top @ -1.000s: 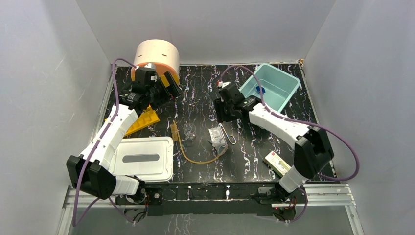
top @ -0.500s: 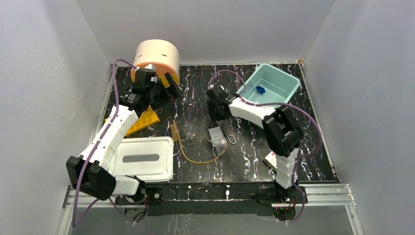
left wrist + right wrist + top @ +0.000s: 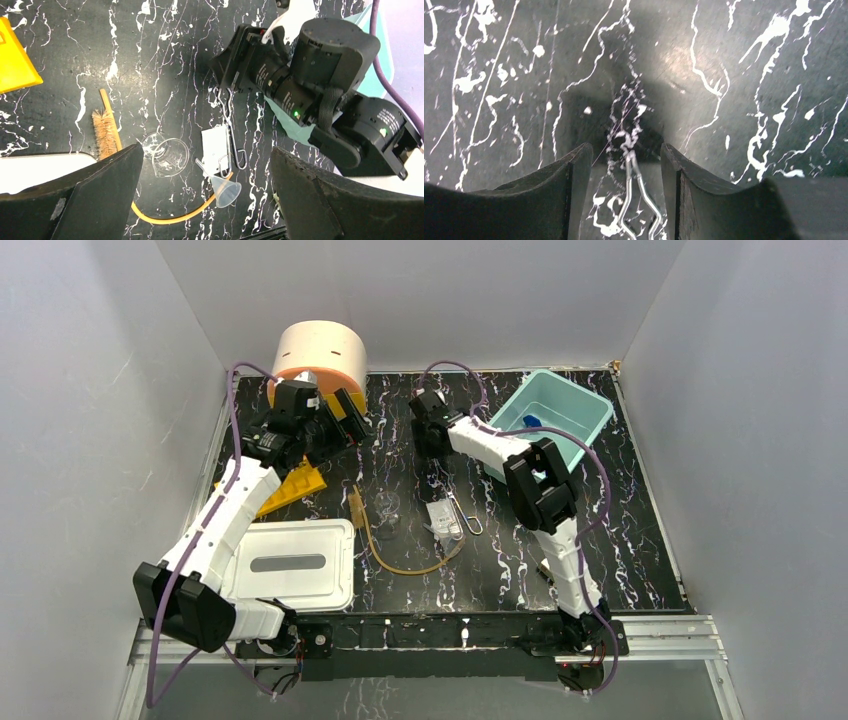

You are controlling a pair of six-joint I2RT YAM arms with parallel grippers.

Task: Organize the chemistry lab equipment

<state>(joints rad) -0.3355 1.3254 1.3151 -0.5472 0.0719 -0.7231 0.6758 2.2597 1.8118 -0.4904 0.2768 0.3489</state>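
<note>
Your right gripper (image 3: 624,156) is low over the bench (image 3: 494,75), jaws apart, the tip of the clamp (image 3: 638,197) between them. Centre on the wire before you close; it is thin, lies flat and may slip. Left gripper (image 3: 205,170) hangs spread and empty above

I'm getting even overhead light in the top view, the white walls (image 3: 450,300) glowing bright against the dark tabletop (image 3: 400,440). On the right wrist feed I'm seeing a pale glare patch and a dark shadow pooling under the right claw (image 3: 624,150), its near fingers (image 3: 549,200) blurring. The left wrist feed is coming through sharp.
</note>
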